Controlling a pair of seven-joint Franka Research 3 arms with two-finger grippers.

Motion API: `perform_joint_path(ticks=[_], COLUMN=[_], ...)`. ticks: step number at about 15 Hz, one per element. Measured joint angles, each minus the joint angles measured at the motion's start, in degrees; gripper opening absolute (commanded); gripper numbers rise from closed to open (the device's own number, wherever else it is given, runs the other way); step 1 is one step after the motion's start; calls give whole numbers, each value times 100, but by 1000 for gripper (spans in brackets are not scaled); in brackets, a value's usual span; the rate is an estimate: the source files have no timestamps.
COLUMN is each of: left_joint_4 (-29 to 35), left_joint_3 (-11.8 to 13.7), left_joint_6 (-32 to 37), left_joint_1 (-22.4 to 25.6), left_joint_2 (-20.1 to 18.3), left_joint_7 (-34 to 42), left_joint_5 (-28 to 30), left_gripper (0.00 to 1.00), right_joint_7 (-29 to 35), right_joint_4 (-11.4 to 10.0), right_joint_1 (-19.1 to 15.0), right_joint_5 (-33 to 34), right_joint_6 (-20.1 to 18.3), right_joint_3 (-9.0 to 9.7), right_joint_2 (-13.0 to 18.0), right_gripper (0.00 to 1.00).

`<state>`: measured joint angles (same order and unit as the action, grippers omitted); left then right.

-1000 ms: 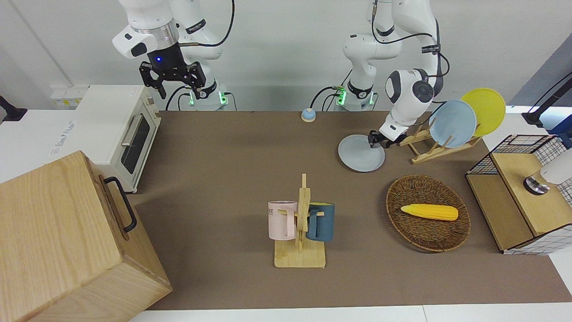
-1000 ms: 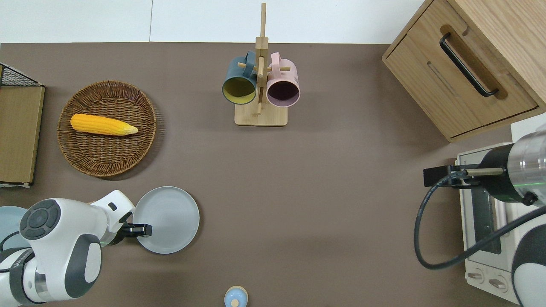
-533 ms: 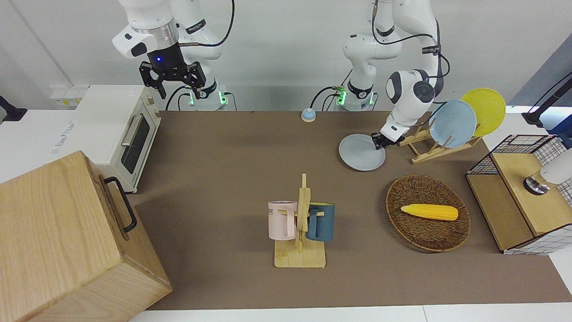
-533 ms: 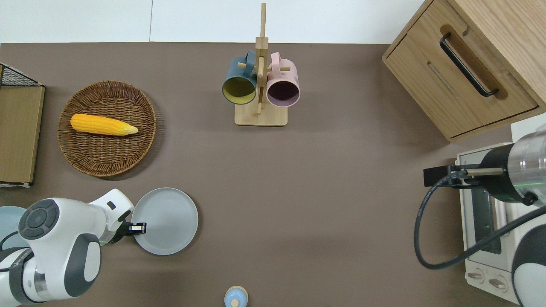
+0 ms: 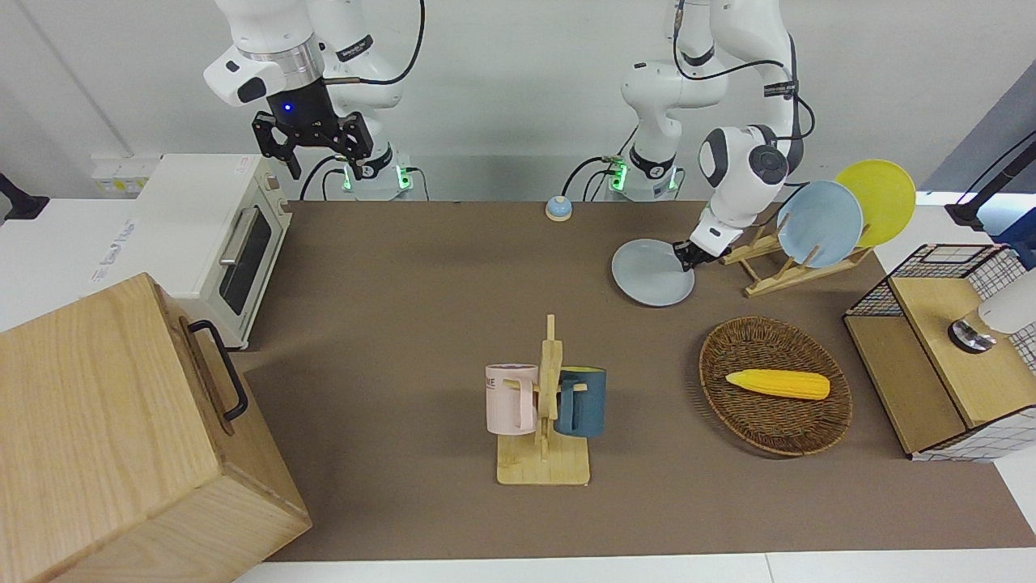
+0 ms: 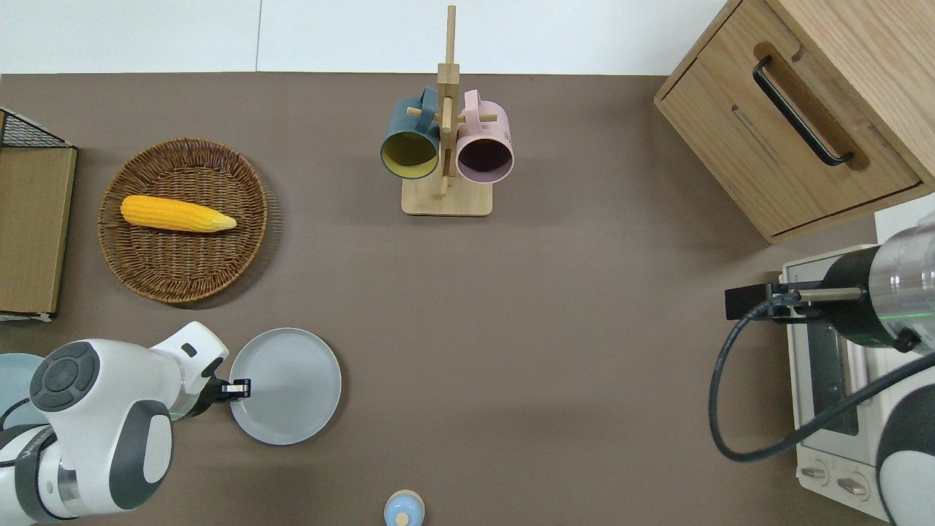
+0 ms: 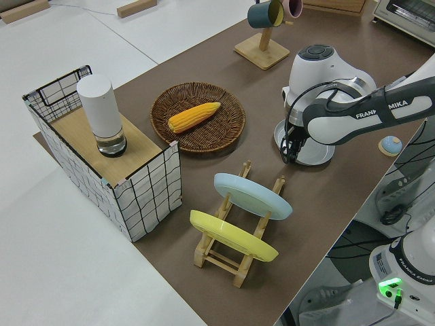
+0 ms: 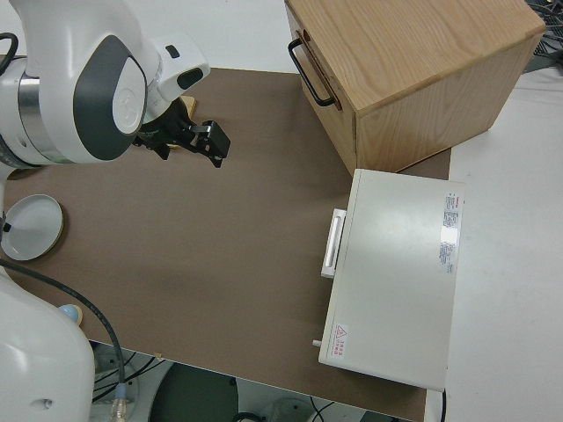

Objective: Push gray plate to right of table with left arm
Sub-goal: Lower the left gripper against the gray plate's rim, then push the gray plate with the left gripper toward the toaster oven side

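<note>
The gray plate (image 5: 652,273) lies flat on the brown table (image 5: 421,308) toward the left arm's end, nearer to the robots than the wicker basket. It also shows in the overhead view (image 6: 286,386) and the left side view (image 7: 319,153). My left gripper (image 5: 682,257) is low at the table, shut, with its tip against the plate's rim on the side toward the left arm's end (image 6: 239,387). My right gripper (image 5: 312,154) is open, and its arm is parked.
A wooden rack (image 5: 777,271) with a sky-blue plate (image 5: 819,223) and a yellow plate (image 5: 876,202) stands beside the left gripper. A wicker basket with corn (image 6: 182,219), a mug tree (image 6: 445,146), a small bell (image 6: 403,509), a toaster oven (image 5: 218,243) and a wooden cabinet (image 5: 121,437) are also there.
The gray plate has slid a little nearer to the robots, with the left gripper staying at its rim. The right arm has not moved.
</note>
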<state>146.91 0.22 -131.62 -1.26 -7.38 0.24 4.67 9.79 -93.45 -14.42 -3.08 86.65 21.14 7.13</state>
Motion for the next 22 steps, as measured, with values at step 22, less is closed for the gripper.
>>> perform_joint_path(ticks=[22], left_joint_4=[-2], left_joint_3=[-545], left_joint_6=[-612], left_joint_1=[-1851], left_joint_2=[123], left_joint_7=[-2201], left_joint_5=[1164], left_gripper=[0], right_joint_7=[0], right_joint_4=[0], right_joint_1=[0], right_joint_5=[0], right_joint_6=[0], right_joint_3=[0], right_joint_2=[0], right_gripper=[996])
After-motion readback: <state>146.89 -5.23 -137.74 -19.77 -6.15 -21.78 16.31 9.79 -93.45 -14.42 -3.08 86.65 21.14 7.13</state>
